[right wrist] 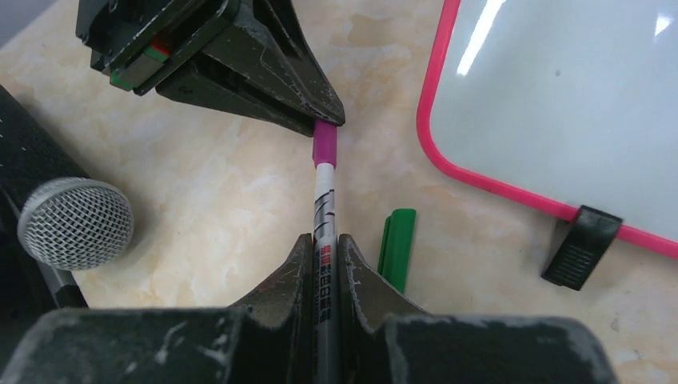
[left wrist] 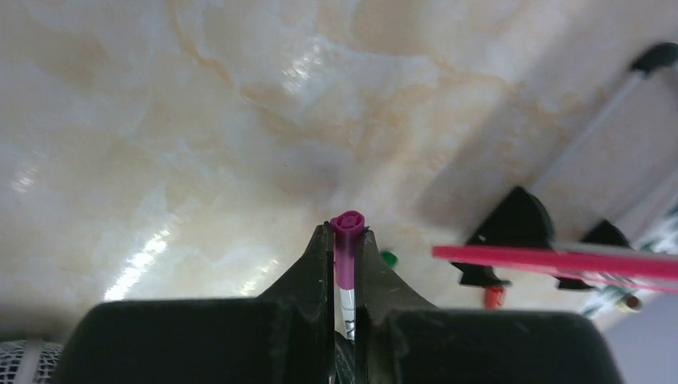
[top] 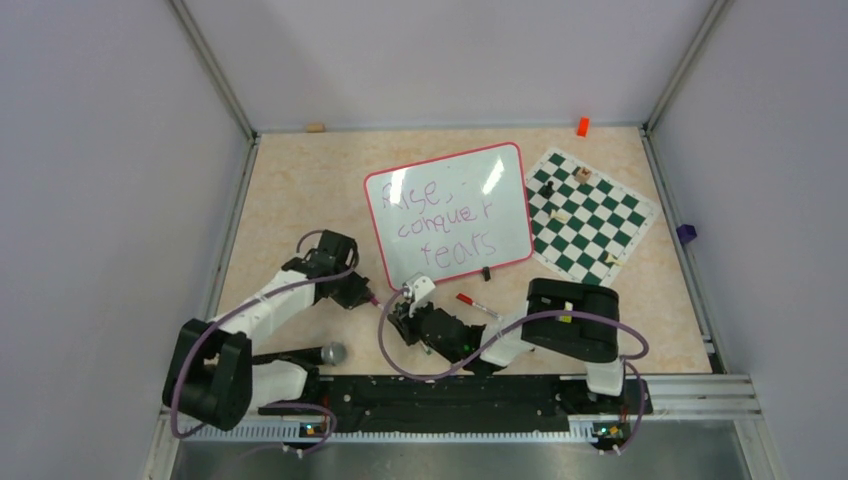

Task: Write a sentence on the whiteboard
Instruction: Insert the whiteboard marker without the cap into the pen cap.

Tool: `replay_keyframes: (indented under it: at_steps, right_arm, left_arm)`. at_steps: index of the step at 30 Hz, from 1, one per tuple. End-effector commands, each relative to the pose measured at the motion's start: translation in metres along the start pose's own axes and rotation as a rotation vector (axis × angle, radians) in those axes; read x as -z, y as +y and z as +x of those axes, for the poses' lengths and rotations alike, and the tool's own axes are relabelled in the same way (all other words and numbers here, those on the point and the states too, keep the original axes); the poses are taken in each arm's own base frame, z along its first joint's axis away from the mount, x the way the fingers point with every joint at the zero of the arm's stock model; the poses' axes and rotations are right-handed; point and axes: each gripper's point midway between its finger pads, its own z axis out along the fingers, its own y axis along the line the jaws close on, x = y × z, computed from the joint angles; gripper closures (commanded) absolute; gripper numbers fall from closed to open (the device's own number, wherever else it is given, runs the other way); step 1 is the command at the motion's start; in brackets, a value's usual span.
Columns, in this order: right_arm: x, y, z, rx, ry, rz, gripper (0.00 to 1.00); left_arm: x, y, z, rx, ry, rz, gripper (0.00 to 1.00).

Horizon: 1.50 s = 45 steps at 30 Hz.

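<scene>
Whiteboard [top: 505,215] just beyond left jaws tight on marker cap [right wrist: 325,144], right jaws tight on barrel [right wrist: 324,208].

Whiteboard [top: 510,235] glossy white, pink-red rim, feet [right wrist: 580,246] black. Sentence [top: 440,222] thin purple. Chess mat [top: 590,215] right of it, green-and-white chequered. Table [top: 300,190] cream-beige marble with tan veins. Marker [right wrist: 323,204] has a white barrel with black and red print; cap [right wrist: 324,144] magenta. Cap of the marker beside it green. Pen [top: 478,304] near the board red. Left gripper [left wrist: 348,232] black; right gripper [right wrist: 324,240] black, scuffed grey. Arms black and white, cables [top: 250,310] purple. Microphone [right wrist: 76,222] head silver-grey mesh. Small block [top: 582,126] far right orange-red. Walls [top: 100,150] pale lilac-grey.
</scene>
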Motion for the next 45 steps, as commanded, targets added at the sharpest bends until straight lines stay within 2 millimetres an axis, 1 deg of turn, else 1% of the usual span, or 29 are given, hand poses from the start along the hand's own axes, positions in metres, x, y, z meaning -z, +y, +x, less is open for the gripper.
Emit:
replay_keyframes:
  at_steps: [1, 3, 6, 8, 10, 13, 16, 17, 21, 26, 28, 30, 31, 34, 36, 37, 38, 39, 40, 41, 42, 43, 45]
  right_arm:
    - [0.008, 0.006, -0.049, -0.055, -0.118, -0.036, 1.00]
    - [0.016, 0.005, -0.052, -0.046, -0.117, -0.046, 1.00]
    - [0.027, 0.006, -0.060, -0.038, -0.120, -0.065, 1.00]
    - [0.031, 0.010, -0.066, -0.024, -0.120, -0.087, 1.00]
    - [0.035, 0.012, -0.071, -0.010, -0.124, -0.101, 1.00]
    - [0.034, 0.015, -0.078, 0.022, -0.126, -0.106, 1.00]
    - [0.027, 0.023, -0.083, 0.059, -0.107, -0.119, 1.00]
    - [0.024, 0.027, -0.088, 0.065, -0.112, -0.123, 1.00]
    - [0.024, 0.026, -0.094, 0.064, -0.131, -0.112, 1.00]
    - [0.024, 0.021, -0.093, 0.062, -0.124, -0.100, 1.00]
    - [0.027, 0.019, -0.093, 0.053, -0.129, -0.100, 1.00]
    - [0.031, 0.017, -0.093, 0.040, -0.136, -0.101, 1.00]
    - [0.034, 0.016, -0.094, 0.032, -0.143, -0.098, 1.00]
    - [0.043, 0.009, -0.095, 0.002, -0.147, -0.083, 1.00]
    - [0.047, 0.002, -0.089, -0.033, -0.119, -0.076, 1.00]
    - [0.048, -0.001, -0.085, -0.057, -0.101, -0.075, 0.95]
    - [0.048, -0.004, -0.082, -0.082, -0.084, -0.074, 0.74]
    - [0.049, -0.007, -0.078, -0.115, -0.064, -0.068, 0.46]
    - [0.050, -0.008, -0.074, -0.130, -0.049, -0.060, 0.30]
    - [0.050, -0.009, -0.072, -0.137, -0.038, -0.054, 0.20]
    - [0.052, -0.011, -0.071, -0.144, -0.031, -0.044, 0.16]
    - [0.055, -0.015, -0.070, -0.149, -0.025, -0.030, 0.15]
    - [0.063, -0.020, -0.075, -0.163, -0.039, -0.015, 0.15]
  left_arm:
    - [0.056, -0.031, 0.062, 0.043, 0.325, 0.225, 1.00]
    - [0.070, -0.035, 0.071, 0.064, 0.373, 0.278, 1.00]
    - [0.081, -0.035, 0.086, 0.115, 0.454, 0.335, 1.00]
    - [0.093, -0.041, 0.098, 0.133, 0.512, 0.405, 1.00]
    - [0.103, -0.045, 0.103, 0.129, 0.519, 0.431, 1.00]
    - [0.117, -0.051, 0.109, 0.115, 0.515, 0.446, 1.00]
    - [0.129, -0.062, 0.118, 0.092, 0.533, 0.484, 1.00]
    - [0.131, -0.065, 0.121, 0.081, 0.536, 0.489, 1.00]
    - [0.130, -0.072, 0.144, 0.040, 0.565, 0.497, 1.00]
    - [0.136, -0.077, 0.164, 0.037, 0.584, 0.519, 1.00]
    - [0.138, -0.080, 0.168, 0.031, 0.594, 0.527, 1.00]
    - [0.138, -0.082, 0.168, 0.025, 0.584, 0.523, 1.00]
    - [0.134, -0.079, 0.166, 0.022, 0.563, 0.505, 1.00]
    - [0.119, -0.066, 0.153, 0.030, 0.463, 0.432, 1.00]
    - [0.108, -0.057, 0.142, 0.059, 0.391, 0.398, 1.00]
    - [0.103, -0.053, 0.136, 0.079, 0.356, 0.390, 1.00]
    - [0.097, -0.049, 0.130, 0.104, 0.320, 0.382, 1.00]
    - [0.090, -0.044, 0.124, 0.137, 0.286, 0.373, 1.00]
    - [0.087, -0.041, 0.117, 0.173, 0.265, 0.380, 1.00]
    - [0.083, -0.040, 0.110, 0.201, 0.234, 0.394, 1.00]
    - [0.079, -0.037, 0.101, 0.228, 0.193, 0.402, 1.00]
    - [0.076, -0.035, 0.093, 0.258, 0.156, 0.407, 1.00]
    - [0.072, -0.029, 0.079, 0.296, 0.094, 0.409, 1.00]
